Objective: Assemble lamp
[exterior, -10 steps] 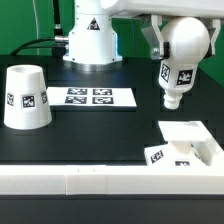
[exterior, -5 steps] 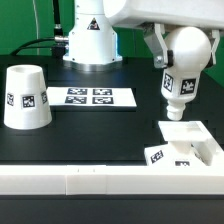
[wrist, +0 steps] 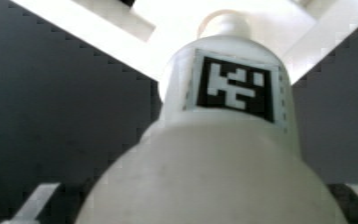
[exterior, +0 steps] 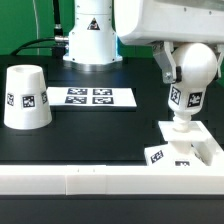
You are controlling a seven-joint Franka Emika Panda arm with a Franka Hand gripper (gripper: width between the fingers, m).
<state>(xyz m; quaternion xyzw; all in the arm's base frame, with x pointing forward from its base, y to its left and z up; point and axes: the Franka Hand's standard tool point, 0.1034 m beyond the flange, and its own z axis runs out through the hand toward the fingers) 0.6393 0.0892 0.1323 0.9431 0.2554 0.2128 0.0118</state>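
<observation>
In the exterior view the gripper point(exterior: 192, 64) is clenched on the one bulb point(exterior: 191, 72), a smooth white plastic ball held with its short neck pointing down; one dark finger point(exterior: 167, 62) shows against the ball's side at the exterior view's left, the other shows at the ball's right side; a square black-and-white tag sits on the neck; the neck's tip meets the outline of the single base point(exterior: 192, 146), and I cannot tell whether they touch; the base is a flat white square with raised edges and a tag on its near side, lying at the exterior view's right, just beside the long white rail point(exterior: 100, 182) across the front; the one shade point(exterior: 25, 97), a tapered white cup standing mouth-down with three tags showing, is well apart at the exterior view's left; the marker board point(exterior: 92, 97), thin and flat with four tags, lies between them, farther back, near the arm's white pedestal point(exterior: 90, 35); the matt black table point(exterior: 100, 135) is bare between shade and base; in the wrist view the bulb point(wrist: 211, 170) fills the frame, widening from neck to ball, its tag facing the camera; beyond the neck lie straight white edges of the base point(wrist: 327, 30) against the dark table point(wrist: 51, 100).
</observation>
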